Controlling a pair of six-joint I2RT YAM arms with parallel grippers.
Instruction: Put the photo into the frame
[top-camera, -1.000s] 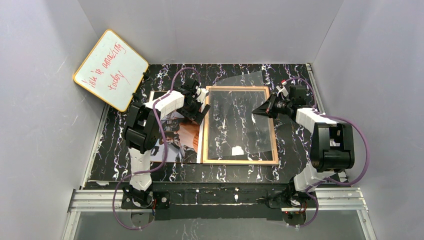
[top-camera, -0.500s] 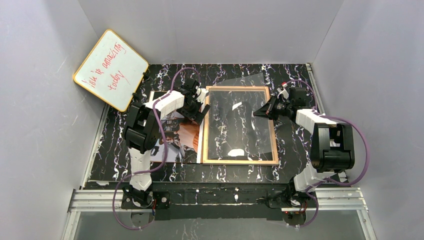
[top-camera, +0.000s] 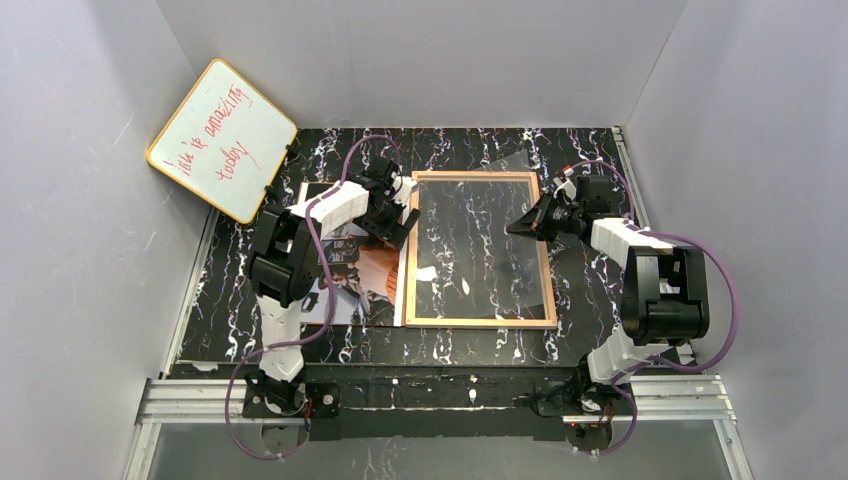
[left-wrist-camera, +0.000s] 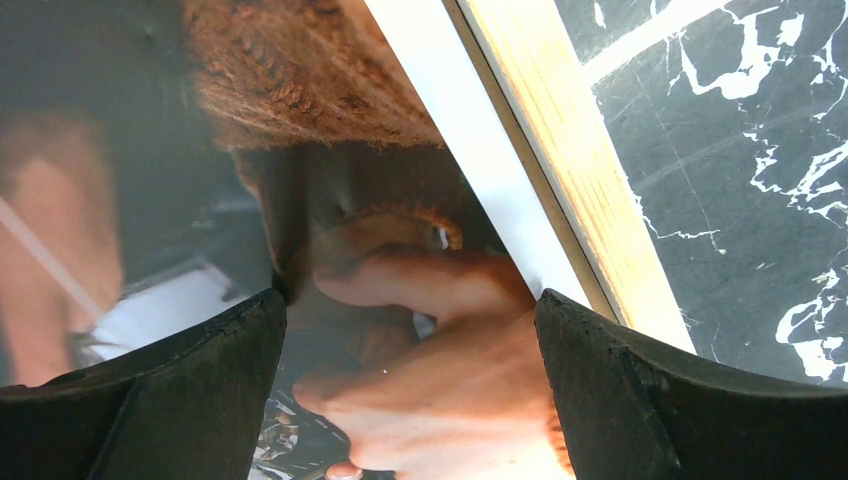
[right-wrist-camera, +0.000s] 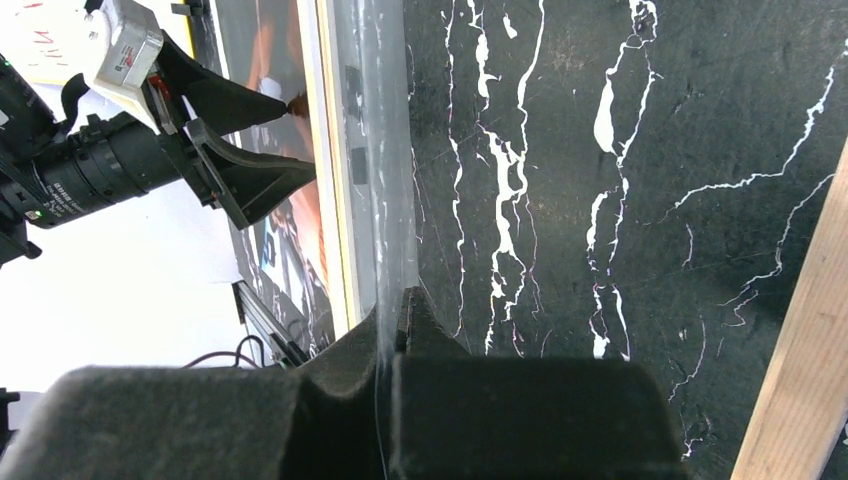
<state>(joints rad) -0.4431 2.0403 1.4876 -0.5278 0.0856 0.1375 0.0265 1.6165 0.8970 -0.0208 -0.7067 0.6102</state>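
The frame (top-camera: 480, 323) lies back up in the middle of the table, its tan wood rails showing. Left of it lies the photo (top-camera: 368, 268), picture side up, partly under my left arm. My left gripper (top-camera: 396, 216) hovers open over the photo's right edge, close to the frame's left rail (left-wrist-camera: 560, 170). Nothing sits between its fingers; the print (left-wrist-camera: 400, 330) fills the gap below them. My right gripper (top-camera: 520, 226) is shut on the edge of a clear sheet (right-wrist-camera: 385, 150), which it holds over the frame's opening. That sheet is seen edge-on between the pads.
A yellow-rimmed whiteboard (top-camera: 222, 140) with red writing leans in the back left corner. Grey walls close in three sides. The black marbled table (top-camera: 590, 290) shows right of the frame and along the front, where a metal rail (top-camera: 430, 395) carries both arm bases.
The clear sheet in my right gripper has changed its tilt over the frame, and its glare has shifted. Neither arm has visibly moved.
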